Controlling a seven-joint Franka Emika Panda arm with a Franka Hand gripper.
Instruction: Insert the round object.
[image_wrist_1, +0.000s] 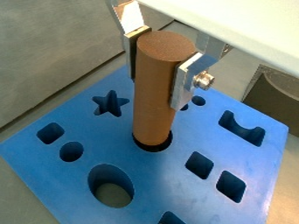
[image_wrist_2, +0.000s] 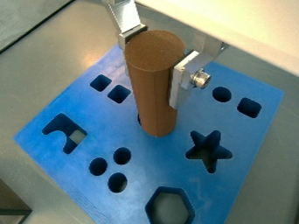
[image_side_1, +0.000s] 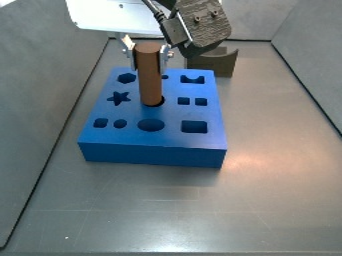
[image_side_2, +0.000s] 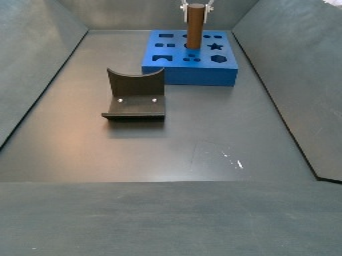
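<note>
On the grey worktop (image_side_1: 267, 200) the blue block (image_side_1: 154, 140) waits, my claw (image_wrist_1: 162, 54) clenched on the round object (image_wrist_1: 158, 87), its long axis upright, foot just above the round hole.

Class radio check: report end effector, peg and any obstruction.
End effector shut on round peg, above blue block. Peg upright, base just above round hole. Nothing in the way.

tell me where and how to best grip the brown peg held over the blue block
Grip the brown peg near its top, coming from above, gripper fingers on opposite curved sides. It is held upright with its foot just above a hole of the blue block.
</note>
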